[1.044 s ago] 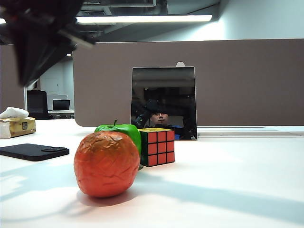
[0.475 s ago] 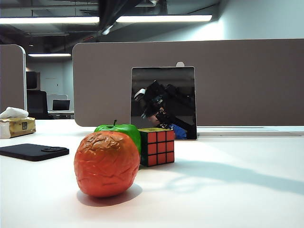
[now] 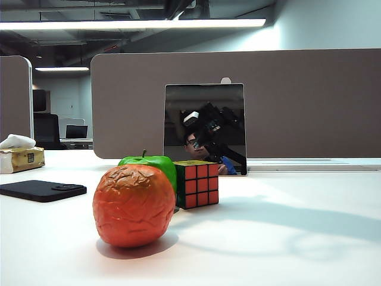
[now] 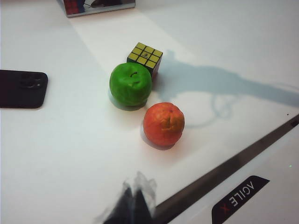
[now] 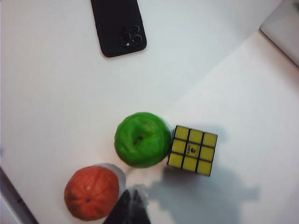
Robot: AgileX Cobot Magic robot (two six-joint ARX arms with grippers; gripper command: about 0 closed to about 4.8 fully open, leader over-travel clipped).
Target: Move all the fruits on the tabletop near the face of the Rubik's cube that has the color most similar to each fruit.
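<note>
Green apple (image 5: 142,139) and cube (image 5: 192,150) lie below right end effector (image 5: 132,207).

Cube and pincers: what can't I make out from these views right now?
- Cube: the face toward the apple is hidden in every view, so its colour is unknown.
- Left pincer: only a blurred dark tip at the left wrist view's edge; open or shut unclear.
- Right pincer: likewise in the right wrist view.
- Exterior view: the left pincer doesn't appear directly.
</note>
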